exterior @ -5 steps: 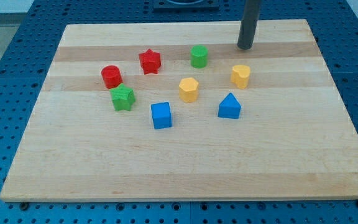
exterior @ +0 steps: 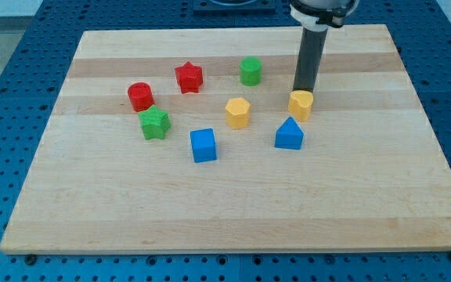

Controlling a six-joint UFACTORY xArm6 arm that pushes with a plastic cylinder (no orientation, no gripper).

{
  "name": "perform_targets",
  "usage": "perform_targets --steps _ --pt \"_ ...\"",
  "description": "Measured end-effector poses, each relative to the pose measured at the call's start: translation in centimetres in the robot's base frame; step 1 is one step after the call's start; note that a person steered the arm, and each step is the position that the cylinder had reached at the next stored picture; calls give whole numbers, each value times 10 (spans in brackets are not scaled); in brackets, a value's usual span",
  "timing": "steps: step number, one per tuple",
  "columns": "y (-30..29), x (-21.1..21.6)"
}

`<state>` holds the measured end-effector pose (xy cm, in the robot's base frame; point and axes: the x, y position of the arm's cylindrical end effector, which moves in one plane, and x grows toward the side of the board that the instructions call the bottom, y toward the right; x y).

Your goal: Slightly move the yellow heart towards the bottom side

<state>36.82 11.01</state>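
Note:
The yellow heart (exterior: 301,105) lies on the wooden board (exterior: 225,204), right of its middle. My tip (exterior: 304,88) stands right at the heart's top edge and seems to touch it. The dark rod rises from there to the view's top. A blue house-shaped block (exterior: 289,135) lies just below the heart, a small gap apart. A yellow hexagon block (exterior: 238,112) lies to the heart's left.
A green round block (exterior: 250,71) and a red star (exterior: 188,77) lie towards the view's top. A red cylinder (exterior: 140,96) and a green star (exterior: 154,123) are on the left. A blue cube (exterior: 203,145) lies below the middle.
My tip has moved from near the board's top edge down towards the view's bottom to the yellow heart. The heart has slid a little downwards, closer to the blue block.

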Motion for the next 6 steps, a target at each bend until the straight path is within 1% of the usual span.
perform_targets --steps 2,3,4,5,6 --pt "54 -26" --pt "55 -8" --pt "42 35" --pt "28 90" --pt "-9 142"
